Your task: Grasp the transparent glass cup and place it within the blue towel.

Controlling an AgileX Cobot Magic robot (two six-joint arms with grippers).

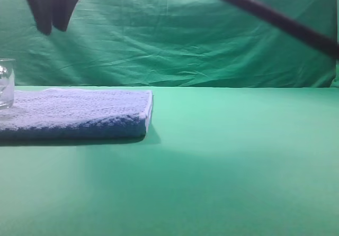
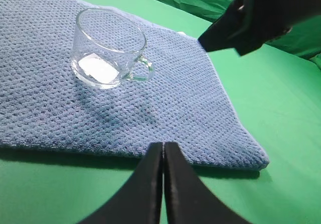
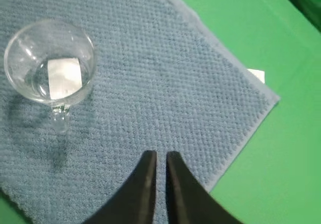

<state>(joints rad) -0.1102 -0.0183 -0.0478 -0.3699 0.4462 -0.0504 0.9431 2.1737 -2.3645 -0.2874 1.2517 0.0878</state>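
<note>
The transparent glass cup (image 2: 108,48) stands upright on the blue towel (image 2: 175,93), handle pointing right in the left wrist view, with a white patch showing in its base. In the high view the cup (image 1: 5,82) is cut by the left edge, on the towel (image 1: 79,111). My right gripper (image 3: 160,156) hangs above the towel (image 3: 165,83), apart from the cup (image 3: 49,63), jaws almost together and empty. It shows dark at the top left of the high view (image 1: 53,28). My left gripper (image 2: 163,146) is shut and empty, over the towel's near edge.
A green cloth covers the table (image 1: 238,156) and hangs as a backdrop (image 1: 201,40). The right arm (image 1: 275,19) slants across the top of the high view. A small white tag (image 3: 257,75) pokes out under the towel's edge.
</note>
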